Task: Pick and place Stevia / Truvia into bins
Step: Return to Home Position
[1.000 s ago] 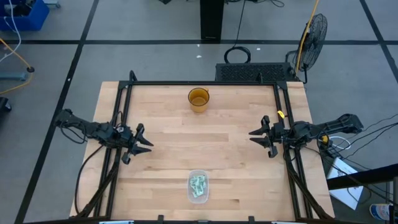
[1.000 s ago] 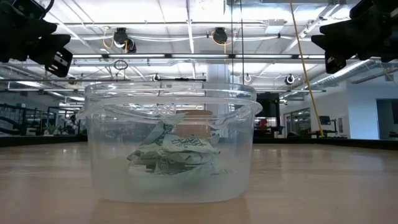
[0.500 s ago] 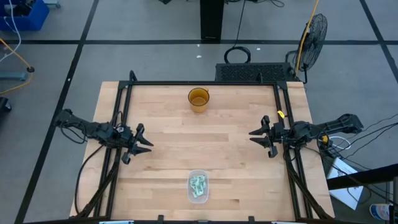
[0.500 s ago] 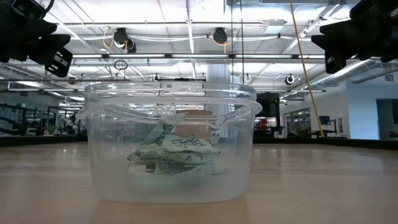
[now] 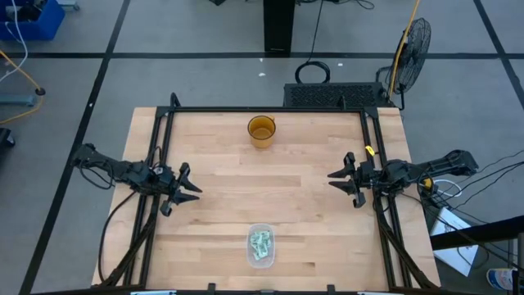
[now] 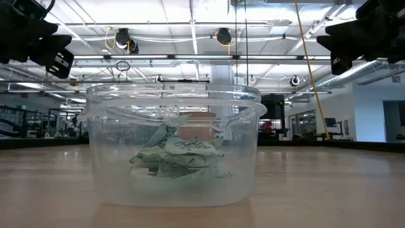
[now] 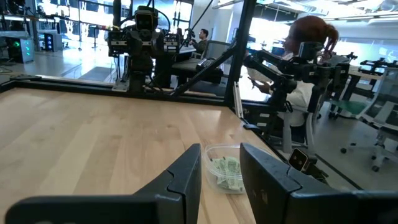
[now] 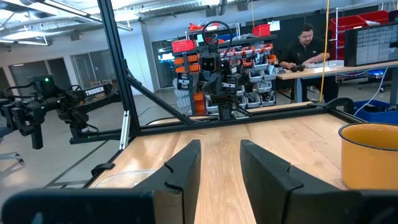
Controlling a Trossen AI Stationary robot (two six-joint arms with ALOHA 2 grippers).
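The clear bin (image 5: 260, 246) stands on its base near the table's near edge, at the middle. Several pale green and white Stevia sachets (image 6: 178, 158) lie crumpled in a heap on its floor; the sachets (image 7: 227, 172) also show in the left wrist view. My left gripper (image 5: 188, 188) hovers open over the table's left side. My right gripper (image 5: 339, 180) hovers open over the right side. Both point toward the table's middle and touch nothing. The bin's rim (image 8: 127, 178) shows at the edge of the right wrist view.
An amber translucent cup (image 5: 261, 130) stands near the far edge, at the middle, also seen as the cup (image 8: 371, 155) in the right wrist view. A black frame (image 5: 266, 109) runs round the table. Bare wood lies between both grippers. People sit in the room beyond.
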